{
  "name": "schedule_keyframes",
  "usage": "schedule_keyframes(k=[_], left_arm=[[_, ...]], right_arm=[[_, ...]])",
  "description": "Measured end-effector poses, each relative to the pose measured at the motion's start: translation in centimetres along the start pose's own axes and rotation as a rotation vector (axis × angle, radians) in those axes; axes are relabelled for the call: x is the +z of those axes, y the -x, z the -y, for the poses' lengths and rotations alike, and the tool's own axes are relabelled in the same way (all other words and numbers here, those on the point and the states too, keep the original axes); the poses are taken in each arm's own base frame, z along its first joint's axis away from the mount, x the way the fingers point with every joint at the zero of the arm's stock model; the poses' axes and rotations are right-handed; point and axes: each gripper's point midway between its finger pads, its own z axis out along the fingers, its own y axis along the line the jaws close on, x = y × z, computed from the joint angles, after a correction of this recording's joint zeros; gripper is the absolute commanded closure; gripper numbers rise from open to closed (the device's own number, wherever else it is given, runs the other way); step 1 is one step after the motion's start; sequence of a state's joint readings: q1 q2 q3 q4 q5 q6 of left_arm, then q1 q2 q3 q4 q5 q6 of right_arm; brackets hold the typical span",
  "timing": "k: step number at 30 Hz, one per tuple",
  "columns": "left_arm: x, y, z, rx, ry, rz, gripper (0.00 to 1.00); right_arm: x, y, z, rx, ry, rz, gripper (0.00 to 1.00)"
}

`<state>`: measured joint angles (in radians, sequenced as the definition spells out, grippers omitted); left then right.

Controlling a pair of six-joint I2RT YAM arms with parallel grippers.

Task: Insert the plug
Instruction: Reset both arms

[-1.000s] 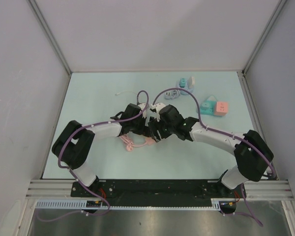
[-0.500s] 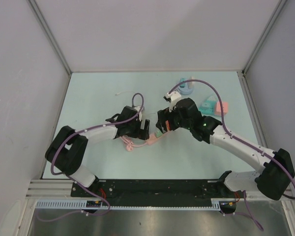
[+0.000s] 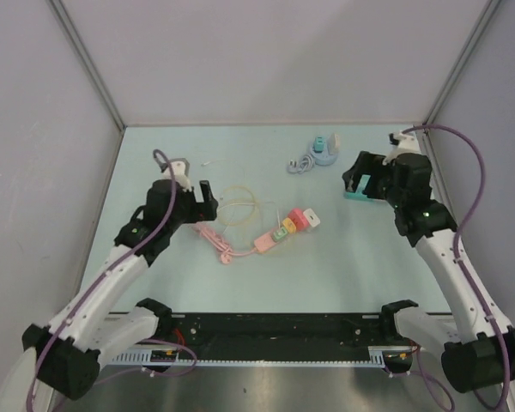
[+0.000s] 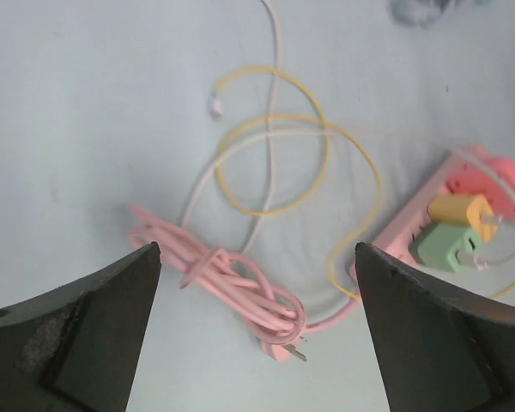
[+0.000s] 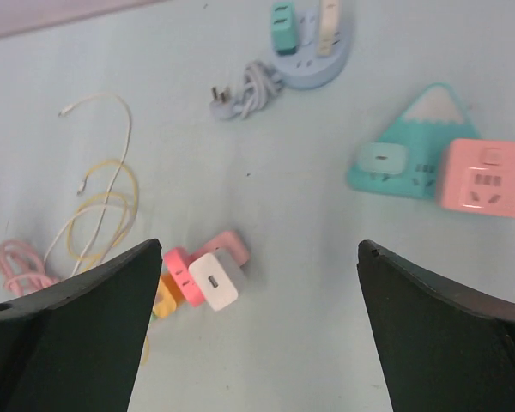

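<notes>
A pink power strip [image 3: 275,236] lies mid-table with a green plug [image 4: 442,245], a yellow plug [image 4: 465,212], a pink plug [image 5: 178,268] and a white plug [image 5: 213,281] standing in it. The strip's pink cord [image 4: 232,279] lies coiled to its left, its pronged end free. My left gripper [image 3: 197,196] hangs open above that coil [image 4: 256,249] with nothing in it. My right gripper [image 3: 354,178] is open and empty at the far right, high above the table [image 5: 259,245], with the white plug off to its left.
A blue round socket [image 5: 313,51] with two plugs and a grey cord [image 5: 245,94] sits at the back. A teal mountain-shaped socket [image 5: 412,150] and a pink cube socket [image 5: 485,176] lie under the right arm. Loose yellow [image 4: 326,163] and white cables curl beside the strip.
Both arms have pulled away from the strip at the centre, the left one to the left and the right one to the back right. The right gripper has opened wider. The strip now lies uncovered.
</notes>
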<state>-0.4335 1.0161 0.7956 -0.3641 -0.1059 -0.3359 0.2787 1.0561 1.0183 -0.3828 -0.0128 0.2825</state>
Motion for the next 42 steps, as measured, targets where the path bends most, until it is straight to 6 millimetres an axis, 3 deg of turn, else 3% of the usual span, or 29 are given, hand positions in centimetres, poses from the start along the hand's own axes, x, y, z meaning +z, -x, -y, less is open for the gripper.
schedule_keyframes(k=[4, 8, 17, 22, 27, 42], left_arm=[[-4.8, 4.2, -2.0, -0.048, 0.075, 0.184, 0.0], [-9.9, 7.0, -3.0, -0.097, 0.098, 0.361, 0.0], [-21.8, 10.3, -5.3, -0.187, 0.096, 0.751, 0.0], [-26.9, 10.6, -6.6, -0.248, 0.084, 0.933, 0.0], [-28.8, 10.3, -7.5, -0.277, 0.09, 1.007, 0.0], [-27.8, 9.8, -7.7, -0.269, 0.106, 0.996, 0.0]], right_arm=[[-3.3, 2.6, 2.6, 0.051, -0.063, 0.105, 0.0], [-7.4, 4.8, 3.2, 0.057, -0.092, 0.231, 0.0], [-17.0, 7.5, 4.2, 0.049, -0.176, 0.514, 0.0], [-19.5, 7.6, 4.7, 0.046, -0.208, 0.582, 0.0], [-20.9, 7.5, 5.0, 0.038, -0.225, 0.614, 0.0], [-21.9, 7.5, 5.5, 0.022, -0.253, 0.64, 0.0]])
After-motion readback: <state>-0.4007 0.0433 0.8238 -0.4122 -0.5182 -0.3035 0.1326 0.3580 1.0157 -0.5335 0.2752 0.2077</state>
